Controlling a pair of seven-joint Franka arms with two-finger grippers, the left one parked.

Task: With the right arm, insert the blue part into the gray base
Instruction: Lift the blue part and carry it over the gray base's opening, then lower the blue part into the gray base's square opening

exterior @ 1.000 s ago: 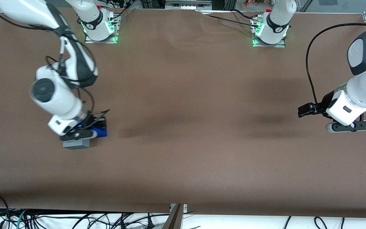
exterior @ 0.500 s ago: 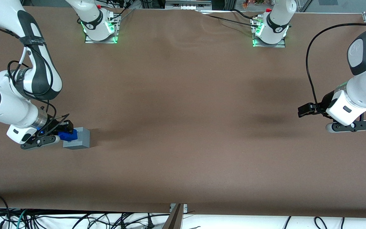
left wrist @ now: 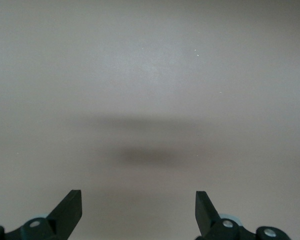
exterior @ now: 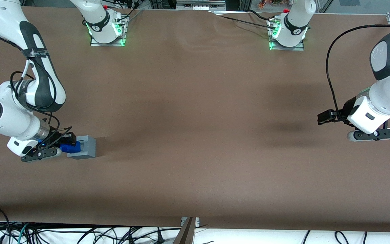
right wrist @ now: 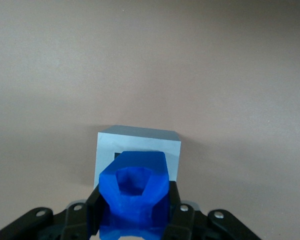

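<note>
The blue part (exterior: 69,147) is clamped between the black fingers of the right arm's gripper (exterior: 67,145), which is shut on it. In the right wrist view the blue part (right wrist: 133,191) fills the space between the two fingers and covers much of the gray base (right wrist: 138,145). The gray base (exterior: 86,147) is a light-gray cube on the brown table, toward the working arm's end. The blue part hangs at the base's edge on the working arm's side, slightly above it. The recess in the base's top is mostly hidden by the blue part.
The brown table (exterior: 195,135) spreads wide around the base. Two arm mounts with green lights (exterior: 107,30) (exterior: 284,34) stand farthest from the front camera. Cables (exterior: 80,234) lie along the table's near edge.
One second ago the gripper with the blue part hung over the base's side toward the parked arm. It swung across to the working arm's side, then sank slightly.
</note>
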